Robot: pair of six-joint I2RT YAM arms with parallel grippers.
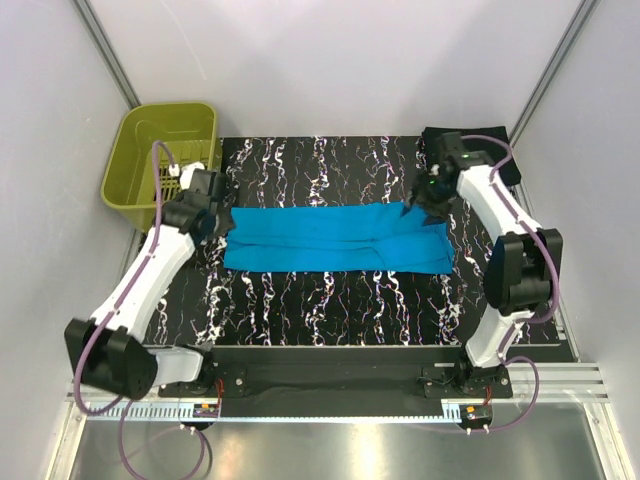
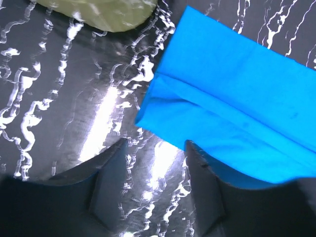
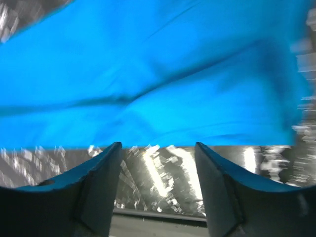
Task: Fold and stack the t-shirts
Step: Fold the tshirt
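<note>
The turquoise-blue t-shirt (image 1: 335, 238) lies folded into a long flat strip across the middle of the black marbled mat (image 1: 330, 300). My left gripper (image 1: 222, 229) is open and empty at the strip's left end; in the left wrist view (image 2: 157, 147) the cloth's corner (image 2: 227, 108) lies just beyond the gap between its fingertips. My right gripper (image 1: 420, 208) is open and empty over the strip's far right corner; in the right wrist view (image 3: 157, 150) the cloth (image 3: 148, 79) lies just beyond the fingertips. A black cloth (image 1: 505, 150), perhaps the black t-shirt, lies at the mat's far right corner, mostly hidden by the right arm.
An olive-green plastic basket (image 1: 165, 150) stands off the mat's far left corner, also seen in the left wrist view (image 2: 98, 12). Grey walls close in on both sides. A metal rail (image 1: 330, 395) runs along the near edge.
</note>
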